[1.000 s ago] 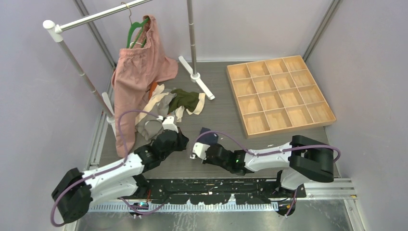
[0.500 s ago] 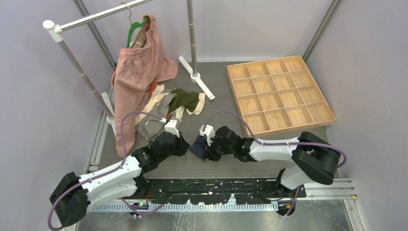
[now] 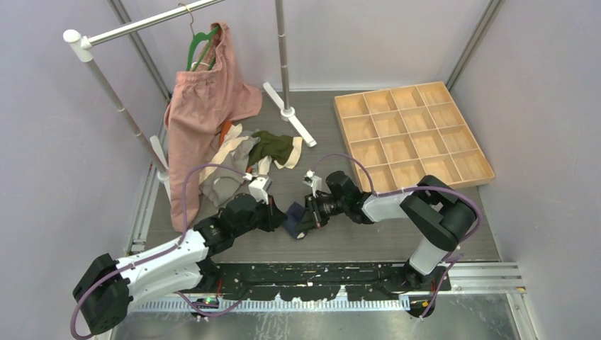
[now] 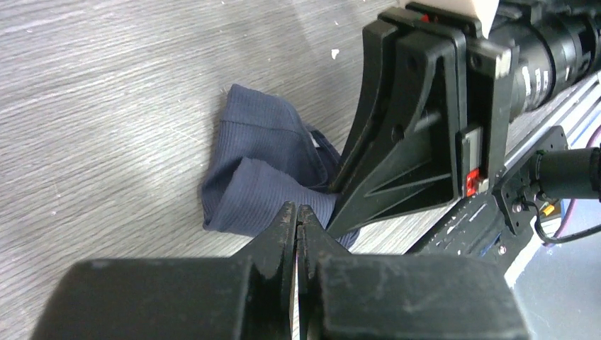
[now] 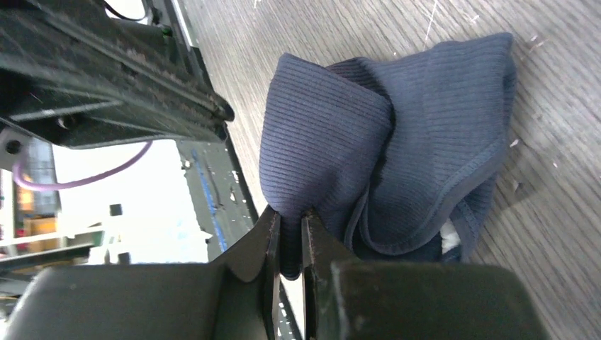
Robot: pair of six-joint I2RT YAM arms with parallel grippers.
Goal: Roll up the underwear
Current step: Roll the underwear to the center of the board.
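A bunched navy underwear point(image 3: 293, 216) lies on the grey table between my two grippers. My right gripper point(image 3: 305, 222) is shut on a fold of the navy underwear point(image 5: 397, 134); the cloth fills the gap between the right gripper's point(image 5: 290, 221) jaws. My left gripper point(image 3: 278, 215) sits just left of it, shut and empty. In the left wrist view the left gripper point(image 4: 296, 212) points at the navy underwear point(image 4: 259, 159) without holding it, with the right gripper's black body point(image 4: 418, 134) close behind.
A pile of more underwear point(image 3: 248, 159), olive, grey and cream, lies at the back left. A large pink garment point(image 3: 205, 106) hangs on a green hanger from a metal rack point(image 3: 142, 25). A wooden compartment tray point(image 3: 346, 144) stands at the back right.
The right arm has swung its wrist round. The left gripper has edged right. Both stayed shut.
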